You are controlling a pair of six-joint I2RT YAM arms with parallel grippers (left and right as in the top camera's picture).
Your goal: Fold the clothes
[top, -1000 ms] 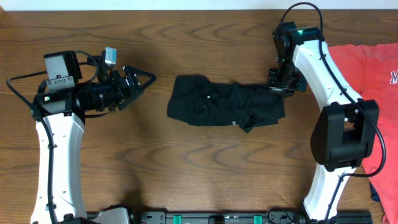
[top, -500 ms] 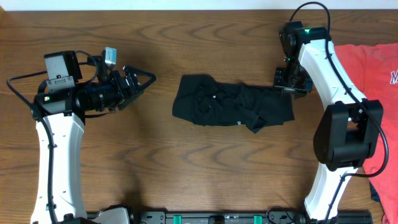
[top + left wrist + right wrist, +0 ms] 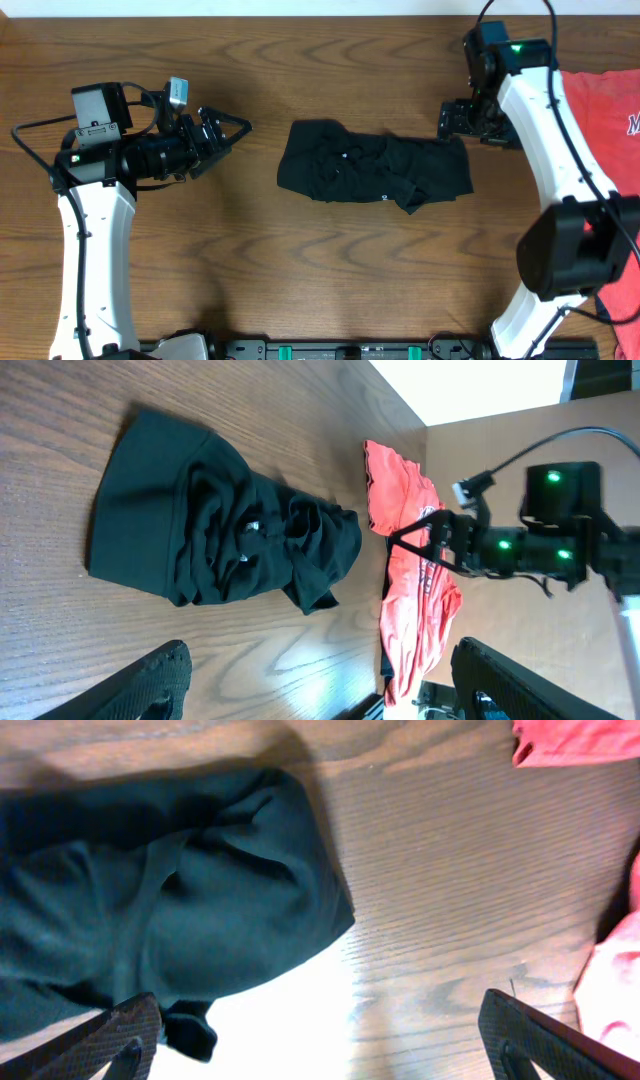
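Observation:
A crumpled black garment (image 3: 375,175) lies bunched in a wide strip at the middle of the wooden table (image 3: 330,280). My right gripper (image 3: 468,124) hovers just past the garment's right end, jaws wide open and empty. Its wrist view shows that end of the black garment (image 3: 170,890) below the spread gripper (image 3: 320,1038), with nothing between the fingers. My left gripper (image 3: 235,135) stands open left of the garment, apart from it. The left wrist view looks along the table at the black garment (image 3: 220,525), its gripper (image 3: 320,680) empty.
A red garment (image 3: 600,120) lies at the table's right edge, behind the right arm, also seen as red cloth (image 3: 415,560) and red cloth (image 3: 610,980). A black rail (image 3: 330,350) runs along the front edge.
The right gripper pulled the black garment's right end a little to the right, then opened and let it go, moving up and away. The left arm stayed still.

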